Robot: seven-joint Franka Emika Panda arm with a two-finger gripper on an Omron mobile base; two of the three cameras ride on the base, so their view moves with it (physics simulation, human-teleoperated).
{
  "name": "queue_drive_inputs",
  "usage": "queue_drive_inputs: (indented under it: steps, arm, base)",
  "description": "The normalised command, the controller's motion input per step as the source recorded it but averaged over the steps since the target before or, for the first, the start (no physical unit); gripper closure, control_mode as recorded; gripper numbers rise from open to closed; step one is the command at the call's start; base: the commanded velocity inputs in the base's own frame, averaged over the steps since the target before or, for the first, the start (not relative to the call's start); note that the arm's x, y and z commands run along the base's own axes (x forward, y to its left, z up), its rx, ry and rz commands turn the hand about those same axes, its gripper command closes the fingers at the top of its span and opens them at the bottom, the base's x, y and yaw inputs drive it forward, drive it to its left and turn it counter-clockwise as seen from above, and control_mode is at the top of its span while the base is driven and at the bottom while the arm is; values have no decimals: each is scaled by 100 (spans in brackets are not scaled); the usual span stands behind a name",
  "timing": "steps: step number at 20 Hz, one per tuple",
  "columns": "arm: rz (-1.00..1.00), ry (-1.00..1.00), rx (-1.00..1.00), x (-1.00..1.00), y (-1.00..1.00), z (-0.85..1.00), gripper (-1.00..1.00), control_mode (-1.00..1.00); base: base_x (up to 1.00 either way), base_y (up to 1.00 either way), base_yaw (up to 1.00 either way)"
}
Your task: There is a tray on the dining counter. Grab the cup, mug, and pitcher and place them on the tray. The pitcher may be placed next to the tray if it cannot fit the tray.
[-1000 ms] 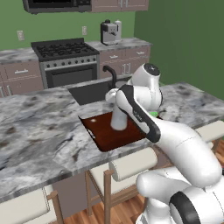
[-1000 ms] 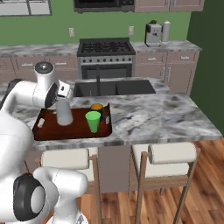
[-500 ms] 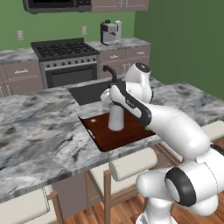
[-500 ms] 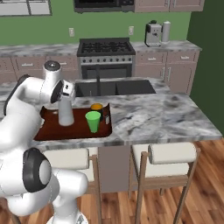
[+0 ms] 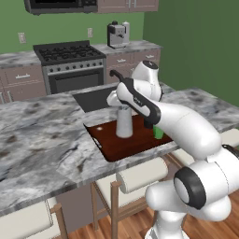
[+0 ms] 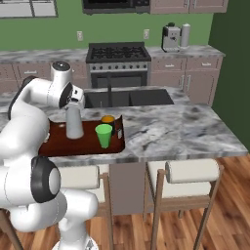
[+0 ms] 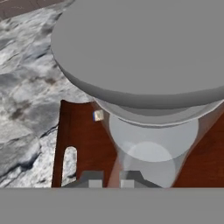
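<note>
the pitcher (image 5: pixel 124 122) stands upright on the tray (image 5: pixel 122 144), toward the tray's left half in the right base view (image 6: pixel 74 123). the tray lies flat on the bench (image 6: pixel 166 132), near its front edge, just in front of the black sink basin (image 6: pixel 128 97).

in the right base view the cup (image 6: pixel 103 135) stands upright on the tray at about 4 o'clock from the pitcher, apart from it. the mug (image 6: pixel 109 122) sits just behind the cup, at about 1 o'clock from it, its orange inside showing; whether the two touch i cannot tell. in the left base view the arm covers most of the cup (image 5: pixel 158 133), leaving a green sliver at 3 o'clock from the pitcher.

the gripper (image 6: pixel 74 103) sits at the top of the pitcher, right over its rim. in the hand view the fingers (image 7: pixel 92 179) stand nearly together at the bottom edge, the gripper (image 7: pixel 109 180) just above the pitcher's wide grey rim (image 7: pixel 144 57), and the tray's reddish-brown floor (image 7: pixel 83 140) shows beyond it. the fingers are closed down narrow; whether they pinch the pitcher's rim or only sit against it i cannot tell.

behind the bench, a stove (image 6: pixel 117 61) stands against the green wall, with a coffee machine (image 6: pixel 171 38) on the far counter at 2 o'clock from it.
</note>
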Motion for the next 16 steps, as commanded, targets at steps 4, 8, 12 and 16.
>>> queue_drive_inputs:
  steps: [4, 8, 12, 16]
  arm:
    - [0, 0, 0, 0, 0, 0, 100, -100]
    - [0, 0, 0, 0, 0, 0, -100, -100]
    - [0, 0, 0, 0, 0, 0, -100, -100]
    - [0, 0, 0, 0, 0, 0, -100, -100]
  base:
    - [0, 0, 0]
    - [0, 0, 0]
    - [0, 0, 0]
    - [0, 0, 0]
